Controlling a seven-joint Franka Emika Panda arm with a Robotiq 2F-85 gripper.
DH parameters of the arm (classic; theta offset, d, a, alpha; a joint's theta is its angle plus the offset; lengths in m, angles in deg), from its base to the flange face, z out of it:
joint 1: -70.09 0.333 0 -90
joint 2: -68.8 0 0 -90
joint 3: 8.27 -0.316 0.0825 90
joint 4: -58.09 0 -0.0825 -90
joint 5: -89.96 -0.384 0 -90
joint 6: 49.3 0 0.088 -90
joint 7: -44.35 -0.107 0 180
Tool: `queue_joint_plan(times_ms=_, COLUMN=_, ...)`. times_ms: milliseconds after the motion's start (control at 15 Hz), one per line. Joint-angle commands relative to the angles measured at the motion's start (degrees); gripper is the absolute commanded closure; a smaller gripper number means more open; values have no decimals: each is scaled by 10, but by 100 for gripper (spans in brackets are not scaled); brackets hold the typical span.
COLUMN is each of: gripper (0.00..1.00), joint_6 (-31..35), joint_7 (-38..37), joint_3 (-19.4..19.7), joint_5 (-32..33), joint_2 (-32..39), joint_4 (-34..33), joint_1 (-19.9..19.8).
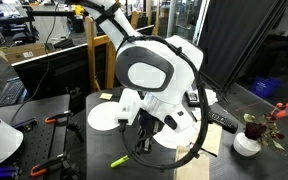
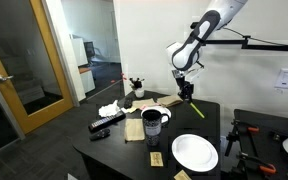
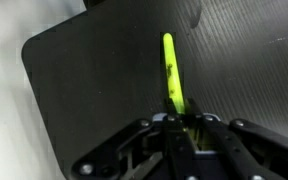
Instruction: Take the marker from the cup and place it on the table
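- Gripping the marker (image 3: 171, 75): your gripper (image 3: 184, 125) has its jaws narrow, closed on the marker's near end, seen best in the wrist view.
- In that view the marker runs from the jaws at 6 o'clk up twd 12, leaning a touch twd 11. It shows yellow-green against the dark table (image 3: 84, 80).
- Can't tell from the wrist view if the far tip touches the table or hangs just over it.
- In an exterior view your gripper (image 2: 187, 95) sits over the table's far side, w/ the marker (image 2: 196, 108) poking out of it twd 5 o'clk.
- The cup (image 2: 152, 122) stands upright on the table at approx 8 o'clk from the gripper, apart from it. The marker is out of the cup.
- A white plate (image 2: 194, 152) lies at 6 o'clk from the gripper, near the table's front edge, w/ the cup at its 10 o'clk.
- A black remote (image 2: 106, 123) lies at 9 o'clk from the cup, near the table's edge.
- In an exterior view the arm (image 1: 149, 70) w/ its white body blocks much of the table. The gripper (image 1: 142, 143) is low, and the marker (image 1: 119, 160) slants out twd 8 o'clk, low over the dark top.
- There, a white plate (image 1: 104, 115) is at approx 10 o'clk from the gripper. A vase (image 1: 247, 143) w/ flowers is at 3 o'clk, well apart.
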Motion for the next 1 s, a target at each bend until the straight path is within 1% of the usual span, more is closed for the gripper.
queue_joint_plan(times_ms=0, gripper=59, joint_6=-21, joint_7=14, joint_3=2, joint_5=-7, joint_2=15, joint_4=-19, joint_1=6)
queue_joint_plan(times_ms=67, gripper=53, joint_6=-22, joint_7=12, joint_3=3, joint_5=-5, joint_2=15, joint_4=-20, joint_1=8)
queue_joint_plan(times_ms=200, gripper=38, joint_6=-22, joint_7=11, joint_3=4, joint_5=-4, joint_2=11, joint_4=-22, joint_1=11)
queue_joint_plan(times_ms=533, gripper=0, joint_6=-19, joint_7=5, joint_3=5, joint_5=10, joint_2=-26, joint_4=-27, joint_1=26)
queue_joint_plan(times_ms=933, gripper=0, joint_6=-29, joint_7=-3, joint_3=6, joint_5=22, joint_2=-100, joint_4=-35, joint_1=40)
